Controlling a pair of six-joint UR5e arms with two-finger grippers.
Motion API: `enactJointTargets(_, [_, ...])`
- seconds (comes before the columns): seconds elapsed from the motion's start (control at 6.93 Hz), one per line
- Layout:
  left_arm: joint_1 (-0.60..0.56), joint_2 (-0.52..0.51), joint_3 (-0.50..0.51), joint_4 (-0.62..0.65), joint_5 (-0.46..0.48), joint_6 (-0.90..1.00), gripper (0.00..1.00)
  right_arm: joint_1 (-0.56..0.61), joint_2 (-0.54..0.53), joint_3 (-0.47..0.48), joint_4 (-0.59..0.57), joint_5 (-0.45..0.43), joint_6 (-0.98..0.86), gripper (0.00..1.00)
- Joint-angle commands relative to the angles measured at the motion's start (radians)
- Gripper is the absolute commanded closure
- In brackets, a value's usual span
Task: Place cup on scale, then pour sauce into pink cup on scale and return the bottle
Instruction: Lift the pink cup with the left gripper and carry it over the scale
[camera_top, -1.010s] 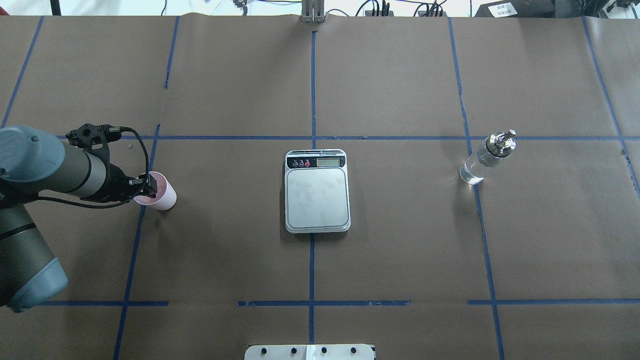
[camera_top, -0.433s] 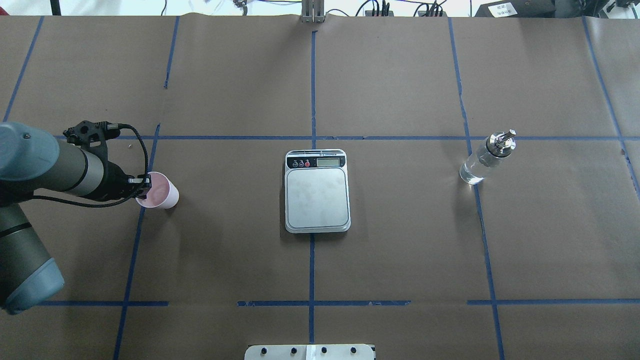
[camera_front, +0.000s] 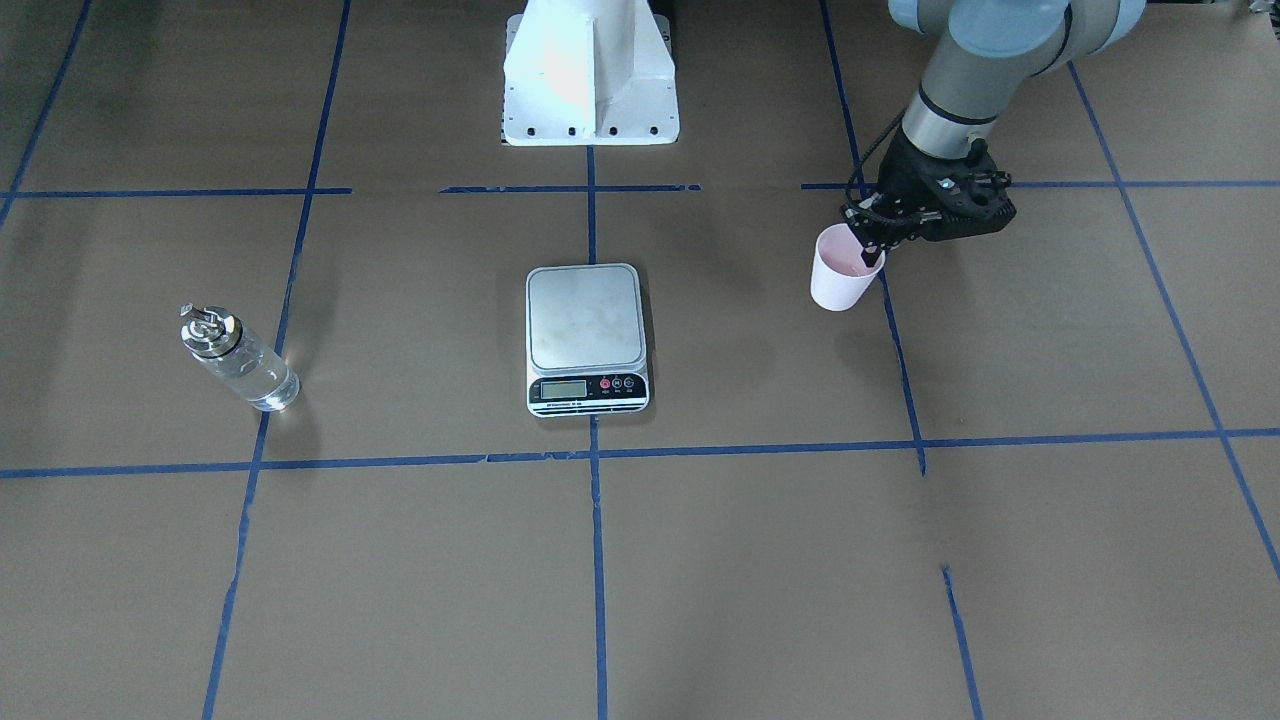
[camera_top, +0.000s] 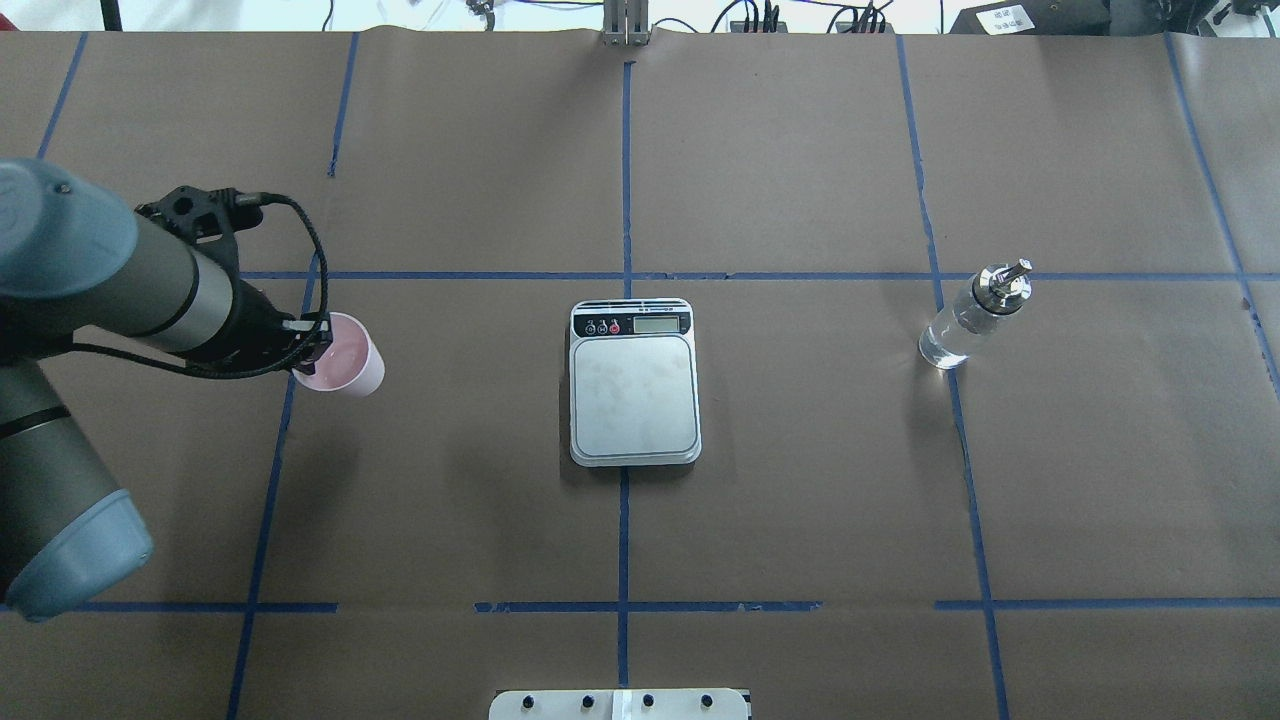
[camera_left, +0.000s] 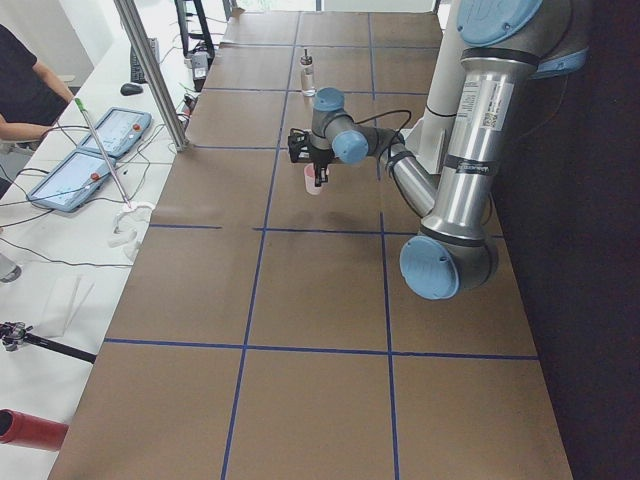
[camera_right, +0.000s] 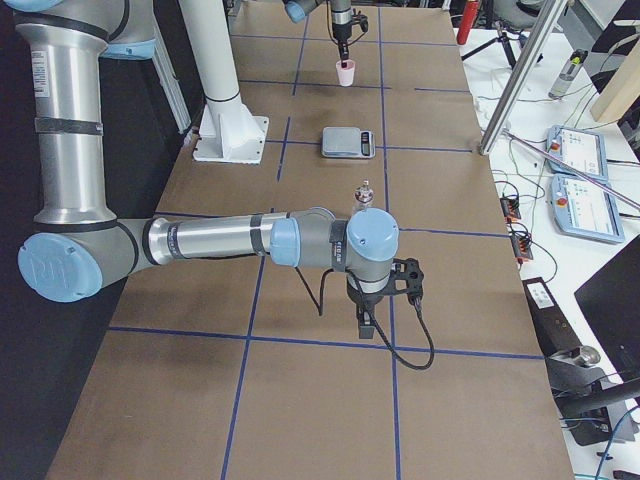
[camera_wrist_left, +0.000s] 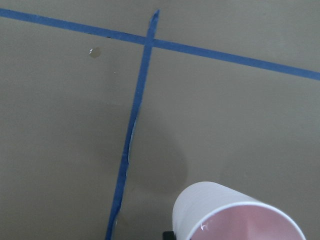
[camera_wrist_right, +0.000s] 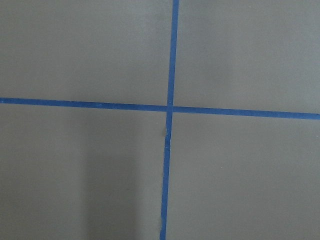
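Note:
My left gripper (camera_top: 308, 348) is shut on the near rim of the pale pink cup (camera_top: 345, 366), one finger inside, and holds it upright a little above the table. The cup also shows in the front view (camera_front: 840, 281) and in the left wrist view (camera_wrist_left: 235, 215). The scale (camera_top: 633, 385), its platform bare, lies at the table's middle, well to the right of the cup. The clear glass bottle (camera_top: 965, 322) stands upright at the far right. My right gripper (camera_right: 365, 325) shows only in the exterior right view, high over bare table. I cannot tell if it is open or shut.
Blue tape lines cross the brown paper table. The white robot base (camera_front: 590, 70) stands on the near side of the scale. Beyond the far edge is a side table with tablets (camera_left: 90, 155), a slanted metal pole (camera_left: 150, 70) and an operator (camera_left: 25, 80).
My left gripper has lifted the cup off the table and moved it a little right and farther from the robot. Scale and bottle have not moved.

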Motion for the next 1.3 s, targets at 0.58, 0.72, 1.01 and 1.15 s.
enactJointTargets(0.58, [0.127,-0.519,0.326,0.153,-0.063,-0.427,1.0,-0.005,0.004,0.004,0.001,0.002,-0.003,0.0])
enactJointTargets(0.72, [0.167,-0.518,0.351,0.087,-0.013,-0.479,1.0,-0.006,0.006,0.004,0.001,0.002,-0.001,0.0])
enactJointTargets(1.01, [0.188,-0.555,0.462,0.007,0.017,-0.528,1.0,-0.006,0.004,0.004,0.001,0.002,-0.001,0.0])
enactJointTargets(1.15, [0.193,-0.559,0.49,-0.015,0.026,-0.532,1.0,-0.006,0.004,0.004,0.001,0.002,-0.001,0.0])
